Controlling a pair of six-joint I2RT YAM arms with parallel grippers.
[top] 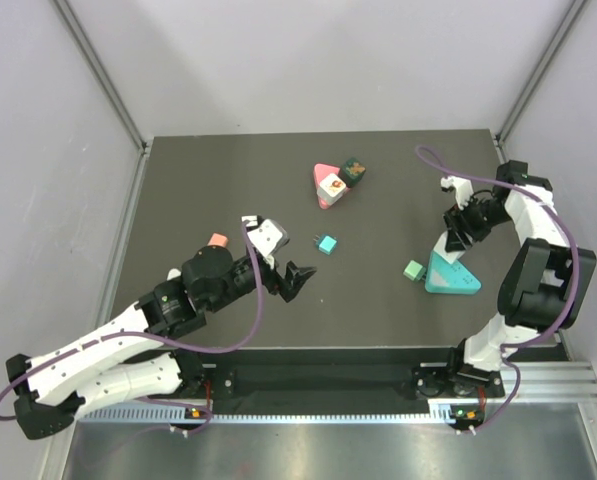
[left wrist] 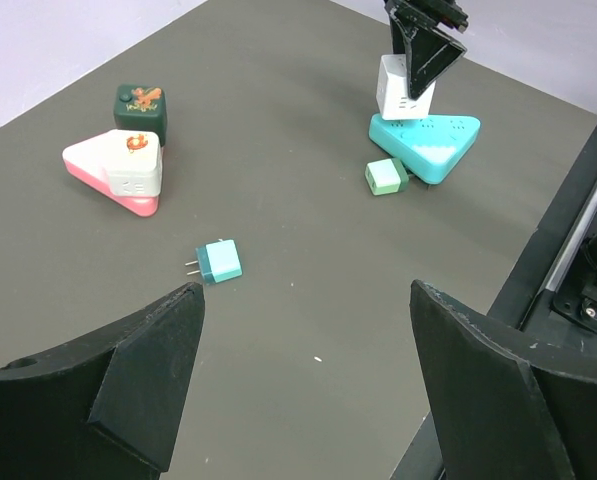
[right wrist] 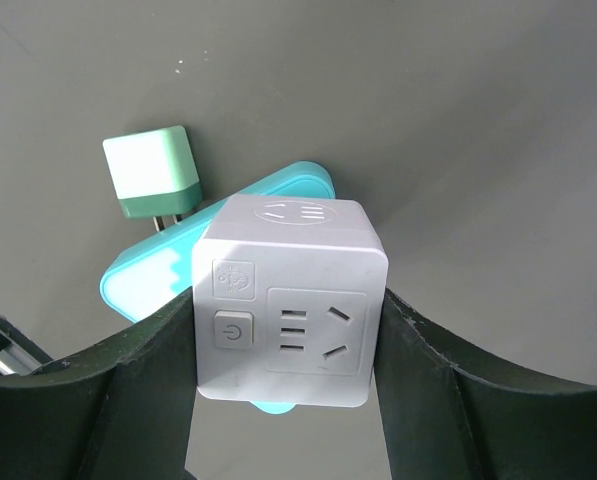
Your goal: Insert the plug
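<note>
Though left hand [top: 294, 279] wide, right hand [top: 457, 236] around one white cube [right wrist: 288, 310]; two plugs [left wrist: 220, 262] [left wrist: 385, 177], two triangular strips [left wrist: 90, 160] [left wrist: 433, 142].

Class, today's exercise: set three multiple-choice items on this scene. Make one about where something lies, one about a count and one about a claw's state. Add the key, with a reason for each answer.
1. Where does the small teal plug lie?
A. On the bare table, apart from the other things
B. On top of a triangular strip
C. On the floor

2. How many triangular strips are there?
A. One
B. Two
C. Four

3. What state is the right claw in?
A. Open and empty
B. Shut on the white cube socket
C. Shut on a screwdriver

Key:
1 A: it lies alone on the dark surface.
2 B: there is the teal strip and the pink-and-white strip.
3 B: both fingers press the cube's sides.
</note>
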